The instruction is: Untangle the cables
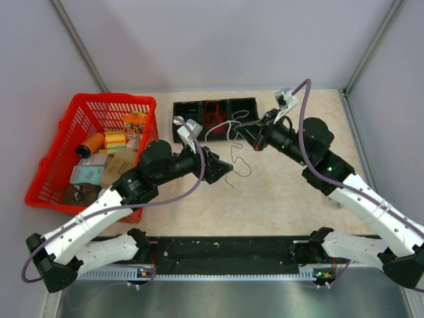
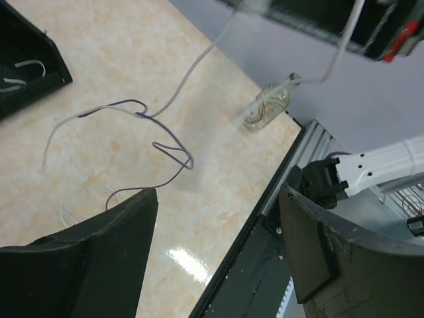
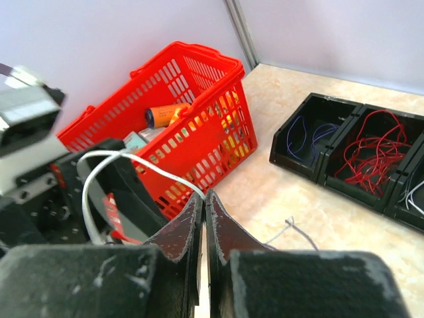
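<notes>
1. Red basket [image 1: 48, 173], out to the left of the left tool [image 1: 222, 169], holds packets and tins. No wire shows in it, so I judge it no part of the job.
2. The left tool stands wide open and empty. Just ahead of its tips the cables [image 1: 233, 162] hang in the air, not yet parted.
3. The right tool [image 1: 246, 134] is shut, apparently pinching the white cable [image 2: 192, 73], which hangs from it above the counter.
4. Beyond both tools, the black tray [image 1: 182, 106] already holds wires. Most sorting looks done, and this small knot is what remains.
5. Only the right wrist view separates the tray's contents — dark-blue, red and white, each in its own compartment. Only the left wrist view shows the dark cable [image 2: 165, 149] looping across the white one.
</notes>
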You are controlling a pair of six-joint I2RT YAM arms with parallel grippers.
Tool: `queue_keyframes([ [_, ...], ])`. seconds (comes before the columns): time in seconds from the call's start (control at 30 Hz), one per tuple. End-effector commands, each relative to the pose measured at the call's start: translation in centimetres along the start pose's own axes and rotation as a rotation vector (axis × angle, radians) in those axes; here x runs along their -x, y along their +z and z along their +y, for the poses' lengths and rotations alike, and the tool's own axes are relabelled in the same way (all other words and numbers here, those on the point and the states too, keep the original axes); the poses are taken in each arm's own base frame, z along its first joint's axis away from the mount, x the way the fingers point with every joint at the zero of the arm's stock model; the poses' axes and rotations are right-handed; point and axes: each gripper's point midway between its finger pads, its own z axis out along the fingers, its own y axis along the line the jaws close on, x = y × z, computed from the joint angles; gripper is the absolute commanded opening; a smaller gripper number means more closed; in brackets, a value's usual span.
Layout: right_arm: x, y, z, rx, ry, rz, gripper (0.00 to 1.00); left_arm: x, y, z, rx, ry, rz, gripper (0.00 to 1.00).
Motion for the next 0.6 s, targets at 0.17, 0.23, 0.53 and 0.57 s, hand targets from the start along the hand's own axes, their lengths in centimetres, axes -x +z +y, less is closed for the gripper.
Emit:
queue_keyframes([
  [0.17,3.4,-1.3,2.2,0.054,0.024,-0.080,0.00,-1.2,3.7,0.4,-0.038,-0.078,0.029,0.70],
  [0.23,3.5,-1.5,2.4,0.064,0.026,-0.082,0.00,-1.3,4.6,1.0,-0.011,-0.085,0.030,0.63],
  [0.53,5.9,-2.5,0.8,-0.056,-0.044,-0.149,0.00,-6.1,3.4,4.9,0.144,-0.141,0.100,0.00],
  [0.57,6.8,-2.8,0.6,-0.082,-0.068,-0.163,0.00,-7.4,2.8,5.6,0.169,-0.150,0.115,0.00],
])
